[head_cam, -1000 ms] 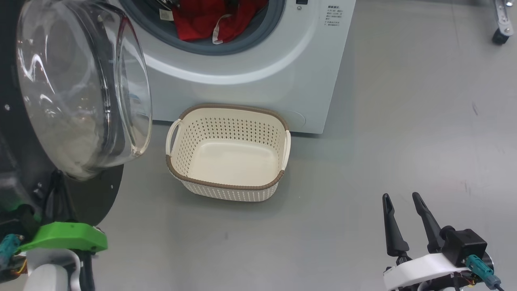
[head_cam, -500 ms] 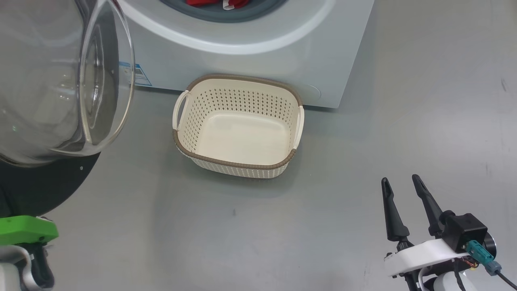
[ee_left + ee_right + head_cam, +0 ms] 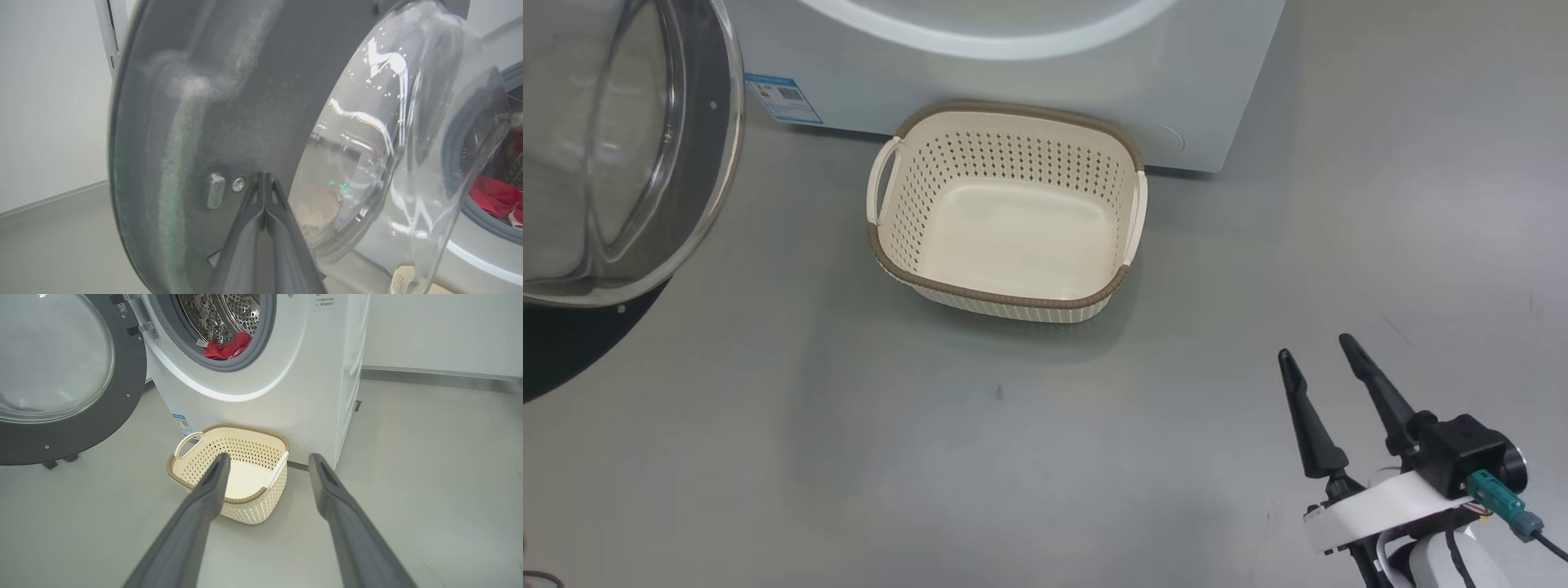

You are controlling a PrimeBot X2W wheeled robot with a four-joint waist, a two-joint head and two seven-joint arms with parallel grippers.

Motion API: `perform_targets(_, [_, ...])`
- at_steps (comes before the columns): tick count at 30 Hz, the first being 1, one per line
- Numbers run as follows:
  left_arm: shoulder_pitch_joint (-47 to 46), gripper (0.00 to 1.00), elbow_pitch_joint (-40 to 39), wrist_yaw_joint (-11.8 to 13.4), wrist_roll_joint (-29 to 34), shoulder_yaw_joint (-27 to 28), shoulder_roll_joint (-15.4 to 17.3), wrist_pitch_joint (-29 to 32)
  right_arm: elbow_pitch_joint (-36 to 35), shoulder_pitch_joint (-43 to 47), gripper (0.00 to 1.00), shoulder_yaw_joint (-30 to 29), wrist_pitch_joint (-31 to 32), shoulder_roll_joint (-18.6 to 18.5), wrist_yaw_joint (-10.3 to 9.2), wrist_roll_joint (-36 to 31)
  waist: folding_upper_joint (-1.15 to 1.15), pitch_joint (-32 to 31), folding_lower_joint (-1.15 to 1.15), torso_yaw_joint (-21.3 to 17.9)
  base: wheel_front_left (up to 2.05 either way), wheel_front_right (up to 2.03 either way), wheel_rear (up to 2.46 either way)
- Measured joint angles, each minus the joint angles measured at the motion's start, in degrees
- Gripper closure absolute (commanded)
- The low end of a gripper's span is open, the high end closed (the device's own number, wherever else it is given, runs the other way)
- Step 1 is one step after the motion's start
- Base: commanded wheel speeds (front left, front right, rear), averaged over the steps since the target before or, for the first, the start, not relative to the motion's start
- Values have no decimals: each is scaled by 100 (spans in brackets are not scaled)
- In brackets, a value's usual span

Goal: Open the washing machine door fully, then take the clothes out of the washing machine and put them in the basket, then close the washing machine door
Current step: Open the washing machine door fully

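Observation:
The washing machine (image 3: 294, 375) stands with its round door (image 3: 81, 428) swung out to the left, the drum open. Red clothes (image 3: 226, 349) lie at the drum's lower lip, and the left wrist view catches them through the glass bowl (image 3: 492, 196). The cream basket (image 3: 1013, 298) sits empty on the floor just before the machine's base (image 3: 1013, 73). My left gripper (image 3: 265, 176) is shut, its tips right at the door's dark inner face (image 3: 229, 102) beside a screw. My right gripper (image 3: 1316, 347) hangs open and empty, low at the right, pointing at the basket (image 3: 245, 500).
Grey floor (image 3: 931, 457) spreads around the basket and right of the machine. The door's glass bowl (image 3: 621, 147) juts into the space left of the basket. A white wall and skirting (image 3: 441, 371) run behind on the right.
The head camera has tipped down, so the drum opening and the clothes have left its view. The door has swung wider to the left. The right gripper has stayed open.

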Motion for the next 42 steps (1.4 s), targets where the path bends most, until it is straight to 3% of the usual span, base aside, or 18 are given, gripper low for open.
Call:
perform_targets(11, [-409, 100, 303, -77, -2, 153, 438, -26, -127, -219, 0, -69, 57, -126, 0, -57, 0, 475, 0, -29, 0, 0, 0])
perform_targets(19, [-620, 100, 564, -160, -2, 148, 466, -26, -105, -300, 0, -121, 57, -162, 0, -56, 0, 612, 0, -48, 0, 0, 0])
perform_targets(26, [-623, 100, 675, -283, 136, 87, 414, -26, 64, -308, 0, -194, 52, -79, 0, -7, 0, 451, 0, -42, 0, 0, 0])
perform_targets(31, [-572, 100, 683, -389, 313, -130, 125, -26, 214, -308, 0, -204, 49, -11, 1, 71, 0, 215, 0, -24, 0, 0, 0])
perform_targets(42, [169, 100, 701, -705, 758, -495, -69, -25, 527, -288, 0, -180, 41, 177, 2, 254, 0, -529, 0, -87, 0, 0, 0])
